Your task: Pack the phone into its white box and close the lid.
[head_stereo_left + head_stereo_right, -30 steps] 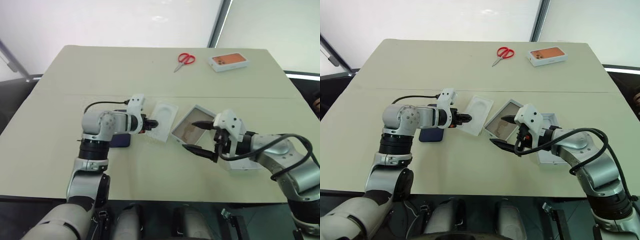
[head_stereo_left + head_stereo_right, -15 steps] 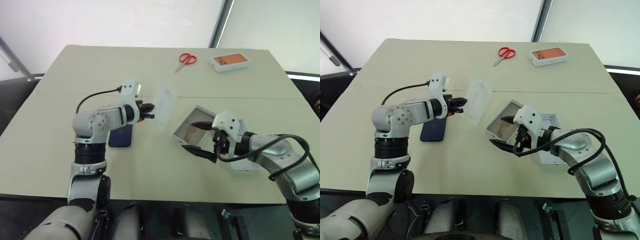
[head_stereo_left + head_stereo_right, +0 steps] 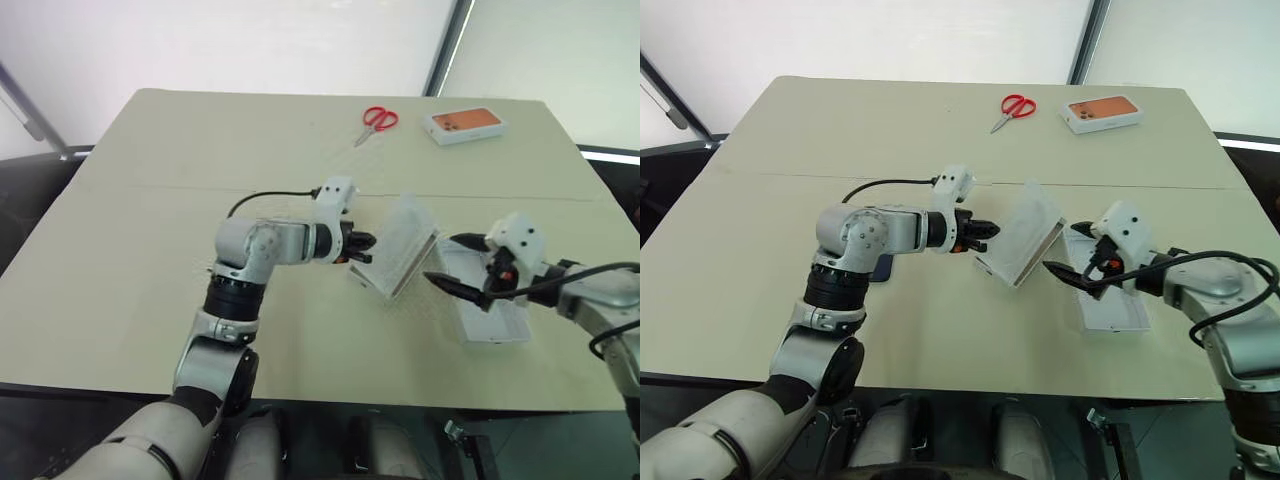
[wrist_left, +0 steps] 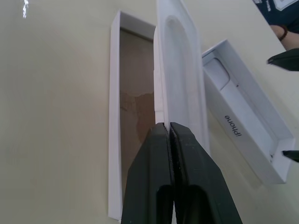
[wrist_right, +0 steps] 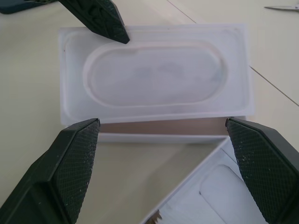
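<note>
Left eye view showed the left gripper [image 3: 366, 250] with its jaws pinched shut on the edge of a thin white insert [image 3: 398, 246] with a rounded recess, held tilted on edge above the counter [image 3: 120, 250] near its middle. Under and just behind the insert lay the white box [image 4: 135, 93], its tan-brown floor showing in the left wrist view. Just beside the box, towards the counter's right edge, lay the lid [image 3: 490, 315], open side up and plain white inside. The right gripper [image 3: 452, 262] hovered over the lid's far-left end with its jaws spread wide, holding nothing. The phone [image 3: 880, 268] was mostly hidden behind the left arm, a dark sliver lying flat on the counter, left of the box and well apart from it. Red-handled scissors [image 3: 376, 121] and a closed white box with an orange phone picture [image 3: 463, 124] lay near the counter's far edge, towards its far right corner.
</note>
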You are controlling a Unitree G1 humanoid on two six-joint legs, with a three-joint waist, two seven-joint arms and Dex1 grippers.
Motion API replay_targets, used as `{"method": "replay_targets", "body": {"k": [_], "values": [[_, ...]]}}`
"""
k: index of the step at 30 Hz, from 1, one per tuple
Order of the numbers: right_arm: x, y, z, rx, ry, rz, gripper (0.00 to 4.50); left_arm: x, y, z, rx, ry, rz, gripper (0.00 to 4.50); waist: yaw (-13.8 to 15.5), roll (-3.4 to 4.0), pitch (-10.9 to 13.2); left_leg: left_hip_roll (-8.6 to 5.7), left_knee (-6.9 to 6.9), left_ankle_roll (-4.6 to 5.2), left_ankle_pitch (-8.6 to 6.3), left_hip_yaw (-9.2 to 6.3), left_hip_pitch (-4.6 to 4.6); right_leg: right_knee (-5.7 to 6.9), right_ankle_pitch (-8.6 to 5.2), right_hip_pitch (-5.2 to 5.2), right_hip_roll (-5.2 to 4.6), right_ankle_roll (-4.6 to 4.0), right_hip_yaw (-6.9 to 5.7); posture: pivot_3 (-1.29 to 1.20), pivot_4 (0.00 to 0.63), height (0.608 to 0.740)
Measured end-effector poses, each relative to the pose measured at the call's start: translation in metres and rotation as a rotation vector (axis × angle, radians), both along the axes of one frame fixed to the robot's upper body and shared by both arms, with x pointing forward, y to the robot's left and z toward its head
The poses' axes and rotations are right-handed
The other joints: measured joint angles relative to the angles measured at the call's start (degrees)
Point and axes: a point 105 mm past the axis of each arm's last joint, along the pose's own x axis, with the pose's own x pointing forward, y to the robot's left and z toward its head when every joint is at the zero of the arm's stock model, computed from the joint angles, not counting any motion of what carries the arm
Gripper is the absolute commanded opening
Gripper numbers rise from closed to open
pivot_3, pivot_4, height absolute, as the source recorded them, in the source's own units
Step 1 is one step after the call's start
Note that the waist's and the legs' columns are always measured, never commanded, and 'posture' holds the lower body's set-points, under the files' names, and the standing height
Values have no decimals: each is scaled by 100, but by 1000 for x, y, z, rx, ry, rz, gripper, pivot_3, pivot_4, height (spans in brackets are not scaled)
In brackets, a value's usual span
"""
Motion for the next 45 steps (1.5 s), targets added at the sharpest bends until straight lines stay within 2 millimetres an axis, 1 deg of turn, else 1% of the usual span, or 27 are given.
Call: {"method": "replay_targets", "body": {"k": [4,9,14,15,16,17,22,23,25,28,29,30,33,34,35,36,37,38,39,41,43,45], "values": [[-1,1,0,0,-1,3,4500,4,-7,6,11,-15,-19,25,7,0,0,-1,0,0,0,1,-1,-1,0,0,-1,1,0,0,150,728],[-1,2,0,4,-10,-2,4500,3,-12,-5,12,43,-35,25,5,0,0,-1,2,0,0,0,-1,0,-1,0,-1,1,0,0,150,728],[-1,5,0,11,-17,-1,4500,2,-14,-8,12,65,-46,25,6,0,0,-1,2,0,0,0,-1,0,-1,0,-1,2,0,0,150,728],[-1,5,0,11,-16,1,4500,2,-14,-8,11,66,-47,608,6,0,0,-1,2,0,0,0,-1,0,-1,0,-1,2,0,0,150,728],[-1,6,0,13,-16,1,4500,1,-15,-8,11,68,-49,878,6,0,0,-1,2,-1,0,0,-1,0,-1,0,-1,2,0,0,150,728],[0,6,0,16,-17,1,4500,1,-15,-8,10,69,-51,1317,6,0,0,-1,2,-1,0,0,-1,0,-1,0,-1,2,0,0,150,728],[1,10,1,21,-24,8,4500,1,-15,-8,5,70,-52,3901,4,0,0,-1,2,-1,0,0,-1,0,-1,0,-1,2,0,0,150,728],[1,10,1,21,-24,11,4500,2,-14,-7,-5,73,-48,3901,5,0,0,-1,2,-1,0,0,-1,0,-1,0,-1,2,0,0,150,728],[1,14,1,21,-26,19,4500,2,-11,2,-71,79,-55,3901,-8,0,0,0,3,-1,0,0,0,2,-1,0,-1,2,0,0,150,728],[3,21,5,21,-38,30,4500,4,7,24,-152,24,-55,3901,-45,1,0,4,3,-2,1,-1,1,7,-1,-2,2,2,0,0,150,728],[5,22,5,15,-41,27,3980,5,17,29,-152,-11,-39,3943,-51,2,-1,5,2,-2,1,-1,2,7,-1,-1,3,2,0,0,150,728],[8,25,5,2,-48,21,3630,8,31,31,-147,-51,-12,3943,-84,4,-2,6,2,-2,1,1,5,7,-1,0,3,2,2,0,150,728],[19,29,2,-23,-49,-15,2122,14,68,29,-121,-187,79,3943,-127,5,-3,10,2,-5,3,0,5,12,-1,-1,3,1,1,0,150,728],[22,29,-1,-34,-37,-28,1566,16,78,28,-92,-255,108,3943,-115,5,-2,12,3,-6,3,-1,4,11,-1,-1,3,1,0,0,150,728],[24,31,-3,-39,-27,-33,1103,18,89,29,-53,-341,137,3943,-114,5,-2,11,3,-6,3,1,3,11,-1,-1,2,1,0,0,150,728],[28,36,-6,-45,-13,-38,565,17,101,28,16,-452,147,3943,-125,5,-2,11,4,-6,3,3,3,10,-1,-1,2,1,1,0,150,728],[30,38,-7,-49,-2,-47,35,14,109,26,68,-527,134,3943,-126,6,-3,11,2,-6,3,4,3,10,-1,-1,1,1,2,0,150,728],[35,43,-9,-48,9,-57,35,8,118,20,151,-609,89,3943,-145,6,-3,14,2,-6,3,9,5,10,0,-3,2,0,2,0,150,728],[39,45,-11,-47,24,-78,35,2,123,13,206,-655,39,3943,-125,9,-4,13,2,-6,3,8,4,10,0,-3,1,0,1,0,150,728],[46,50,-15,-64,33,-105,35,-13,129,-3,256,-682,-58,3943,-124,9,-4,15,2,-5,2,9,1,9,-1,-4,-1,-1,1,0,150,728],[51,57,-17,-98,35,-102,35,-31,133,-18,247,-662,-142,3943,-117,8,-3,22,2,0,0,8,-6,4,-1,-7,-6,-1,1,0,150,728],[59,65,-23,-129,46,-106,35,-48,131,-25,201,-637,-208,3943,-112,9,-3,22,3,3,-2,7,-7,4,-1,-6,-9,-1,1,0,150,728]]}}
